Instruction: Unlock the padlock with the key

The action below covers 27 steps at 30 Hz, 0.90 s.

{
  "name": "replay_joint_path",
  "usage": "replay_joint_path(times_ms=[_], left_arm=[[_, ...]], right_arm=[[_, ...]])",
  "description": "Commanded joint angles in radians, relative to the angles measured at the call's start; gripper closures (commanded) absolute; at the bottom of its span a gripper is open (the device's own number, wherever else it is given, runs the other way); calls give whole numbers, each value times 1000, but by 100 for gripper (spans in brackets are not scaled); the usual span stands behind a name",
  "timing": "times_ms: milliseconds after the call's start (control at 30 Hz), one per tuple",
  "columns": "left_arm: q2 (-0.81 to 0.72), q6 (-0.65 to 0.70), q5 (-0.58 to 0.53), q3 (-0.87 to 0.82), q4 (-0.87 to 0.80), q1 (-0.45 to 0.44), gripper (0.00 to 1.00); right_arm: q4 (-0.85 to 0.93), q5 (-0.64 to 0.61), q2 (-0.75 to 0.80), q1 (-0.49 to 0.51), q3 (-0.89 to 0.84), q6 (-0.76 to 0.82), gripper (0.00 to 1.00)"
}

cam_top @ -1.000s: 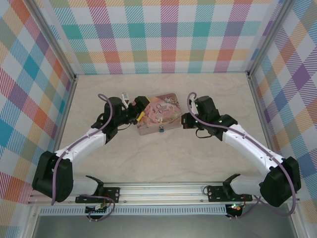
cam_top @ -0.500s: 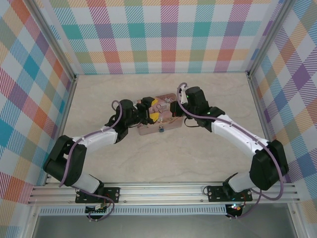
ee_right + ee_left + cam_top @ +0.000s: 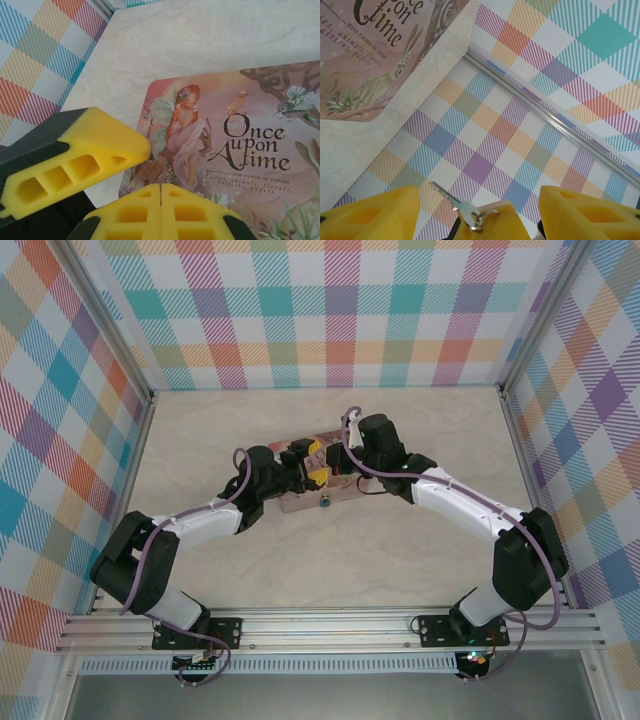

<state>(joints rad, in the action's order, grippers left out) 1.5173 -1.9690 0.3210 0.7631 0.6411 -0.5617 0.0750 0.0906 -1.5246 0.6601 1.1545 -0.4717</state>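
Observation:
The tiny blue-teal padlock (image 3: 325, 503) hangs at the near edge of the pink illustrated tin (image 3: 298, 504). Over the tin, my left gripper (image 3: 309, 466) and right gripper (image 3: 334, 459) meet tip to tip. In the left wrist view the thin grey key (image 3: 451, 201), with its small ring, sticks up and left from the right gripper's shut yellow fingertips (image 3: 495, 224). My left gripper (image 3: 479, 194) stands open around them, one finger (image 3: 370, 215) on each side and apart from the key. The right gripper (image 3: 160, 186) is pressed shut, with a left finger (image 3: 100, 145) close beside it.
The tin (image 3: 240, 135) lies flat on the pale marbled table (image 3: 400, 550), its lid towards both wrist cameras. Checked walls (image 3: 340, 310) enclose the back and both sides. A metal rail (image 3: 330, 625) with the arm bases runs along the near edge.
Both arms have swung inward over the tin until the grippers meet. The left jaws have narrowed but remain apart. The right gripper has stayed shut.

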Motion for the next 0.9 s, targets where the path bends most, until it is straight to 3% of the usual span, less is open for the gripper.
replay_joint_path(times_ms=[0, 200, 867], left_arm=[[16, -76, 8, 2, 57, -12, 36], [38, -87, 12, 11, 85, -15, 47], [50, -99, -14, -11, 99, -17, 70]], right_arm=[[-62, 25, -10, 9, 29, -13, 99], [-71, 56, -7, 8, 19, -25, 99], [-52, 31, 67, 9, -62, -34, 99]])
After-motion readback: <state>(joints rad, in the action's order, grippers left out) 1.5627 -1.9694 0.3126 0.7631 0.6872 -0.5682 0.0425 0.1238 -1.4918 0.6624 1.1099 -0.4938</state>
